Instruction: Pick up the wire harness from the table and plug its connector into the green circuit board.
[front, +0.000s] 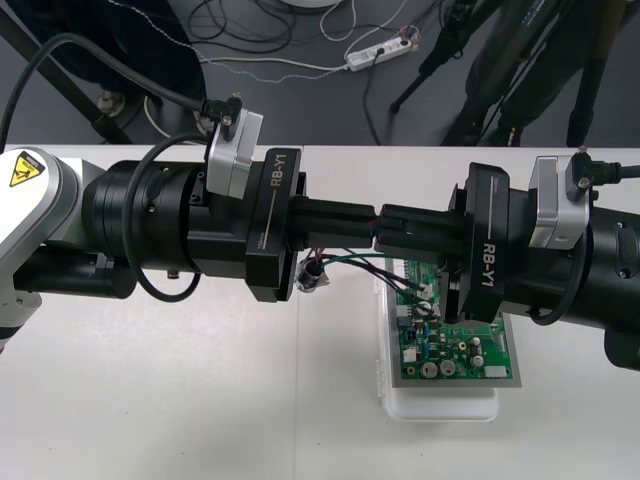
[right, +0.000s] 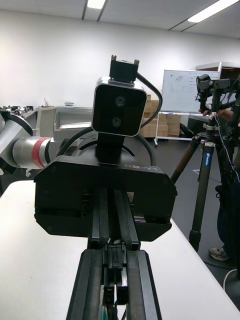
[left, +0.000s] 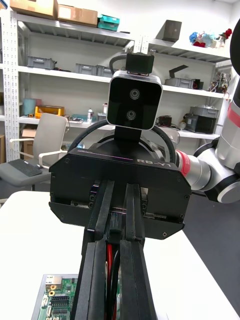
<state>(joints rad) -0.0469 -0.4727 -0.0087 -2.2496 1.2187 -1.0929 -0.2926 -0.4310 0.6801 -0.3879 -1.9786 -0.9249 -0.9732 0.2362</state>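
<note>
You are mid-handover. The left gripper (front: 368, 226) and the right gripper (front: 392, 230) meet tip to tip in the air above the far end of the board (front: 455, 350). The harness (front: 365, 262) hangs between them, clear of the worktop (front: 200, 400).

In the left wrist view, the left jaws stand close together, pinching red and black wires. In the right wrist view, the right jaws are also close together, with a small black piece between them that I take to be the plug (right: 116, 255). I judge that both are gripping the harness.

To do this step well:
- Make sure the left jaws hold the harness firmly before you let the right jaws go.
- Open the right jaws slowly and back that arm straight out along its own line, so the wires are not dragged sideways out of the left grip.
- Mind the loose end, which may swing once freed and could catch on the board's parts.
- Only then turn the plug down toward the board.

The harness's long axis runs across the worktop, along the line of the two arms. The socket (front: 312, 272) is the end toward your robot's left, dangling just below the left gripper's body. From there the wires sag and sweep toward the right, passing low over the board's far corner. The plug end appears to be up at the pinch, and nothing shows it seated in the board.
</note>
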